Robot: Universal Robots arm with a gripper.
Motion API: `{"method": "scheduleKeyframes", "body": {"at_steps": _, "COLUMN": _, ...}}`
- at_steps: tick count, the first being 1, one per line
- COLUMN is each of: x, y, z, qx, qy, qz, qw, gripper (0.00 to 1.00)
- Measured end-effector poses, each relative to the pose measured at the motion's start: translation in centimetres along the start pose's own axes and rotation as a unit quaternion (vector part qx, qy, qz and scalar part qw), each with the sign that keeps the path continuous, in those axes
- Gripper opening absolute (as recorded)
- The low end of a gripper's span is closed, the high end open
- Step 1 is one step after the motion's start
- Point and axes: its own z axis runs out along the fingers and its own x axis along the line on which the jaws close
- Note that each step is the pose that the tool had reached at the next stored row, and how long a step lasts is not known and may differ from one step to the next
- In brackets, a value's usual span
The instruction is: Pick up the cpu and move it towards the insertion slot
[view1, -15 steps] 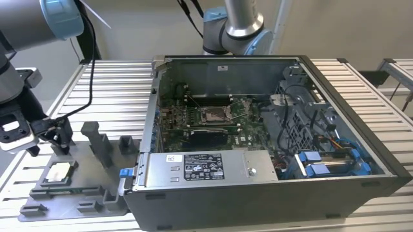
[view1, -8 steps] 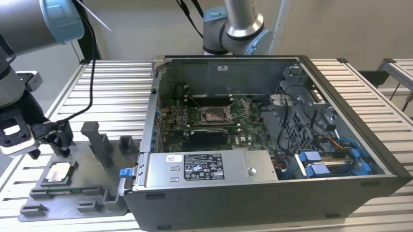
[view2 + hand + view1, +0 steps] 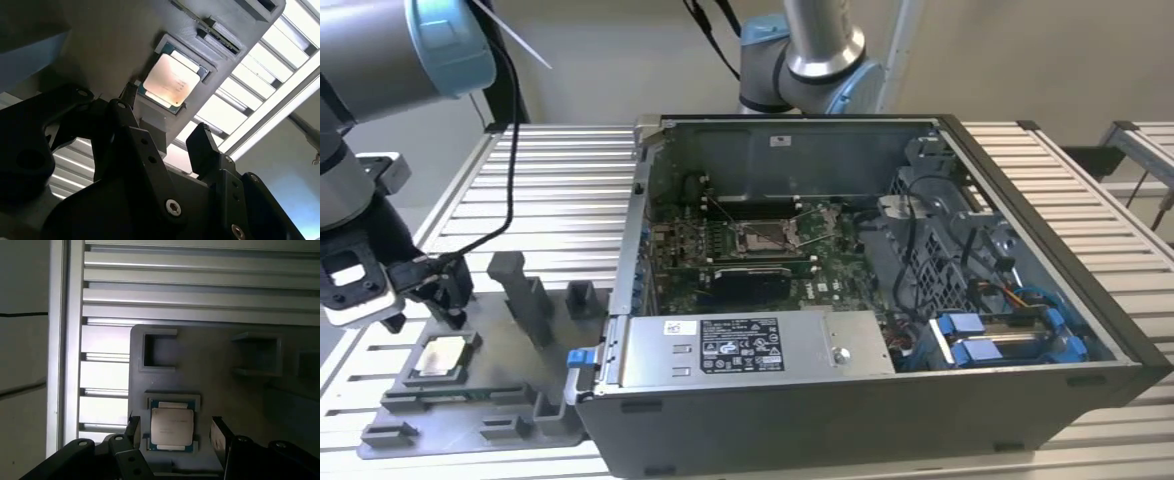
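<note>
I read cpu (image 3: 171,426) as pale silver-cream face, thin green-teal border. Tray (image 3: 520,400) plain mid grey, no pattern. Jaws matte black, small silver screw heads. Arm (image 3: 374,60) grey, joint caps light blue. Surface (image 3: 560,190) white-silver, ribbed in parallel stripes. Case (image 3: 854,420) dark grey outside, paler grey inside. Motherboard (image 3: 670,255) green. Slot (image 3: 762,236) shiny silver frame, dark centre. Power supply (image 3: 747,345) silver, with black label, white print. Drive clips (image 3: 994,335) bright blue on my exterior view.
</note>
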Motion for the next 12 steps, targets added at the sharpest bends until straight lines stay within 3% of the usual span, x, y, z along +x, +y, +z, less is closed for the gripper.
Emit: {"method": "scheduleKeyframes", "body": {"at_steps": 12, "x": 0.03, "y": -0.64, "z": 0.87, "qx": -0.0001, "qy": -0.0004, "qz": 0.0, "qw": 1.0, "gripper": 1.0}}
